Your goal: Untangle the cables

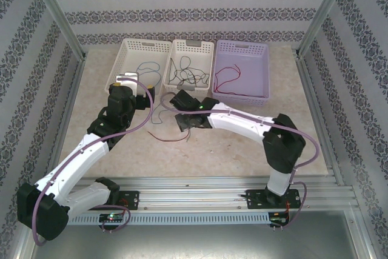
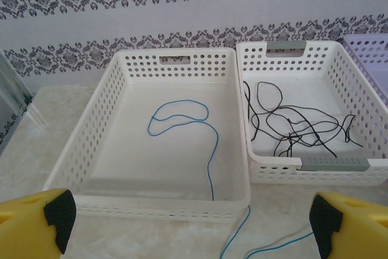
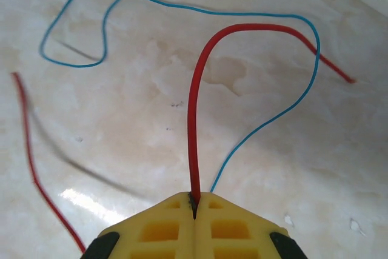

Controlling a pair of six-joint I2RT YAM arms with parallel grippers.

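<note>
My right tool (image 3: 194, 201) is pressed together on the red cable (image 3: 190, 119), pinching it at the very tips well above the surface (image 3: 151, 150). The blue cable (image 3: 273, 116) comes in right beside that pinch; I cannot tell whether it is caught as well.

That is my main worry. If I lift, the blue cable may ride up with the red one. Further out, the red arch crosses the blue loop, so a pull could tighten the crossing instead of freeing it. A blue cable also lies in the left basket (image 2: 151, 204). If it is the same one, dragging it could haul it out of the basket. The grip is also only at the fingertips, so I judge it could slip under a quick tug.

My right arm rises from the near edge, bends at the elbow, and reaches left and forward to mid-surface with the wrist tipped down. My left tool (image 2: 188, 222) is spread wide and holding nothing, level with the left basket's near wall. Its arm is folded up from the near-left corner.

The black cables (image 2: 291, 125) lie in the middle basket (image 2: 315, 45), spread across its floor.
</note>
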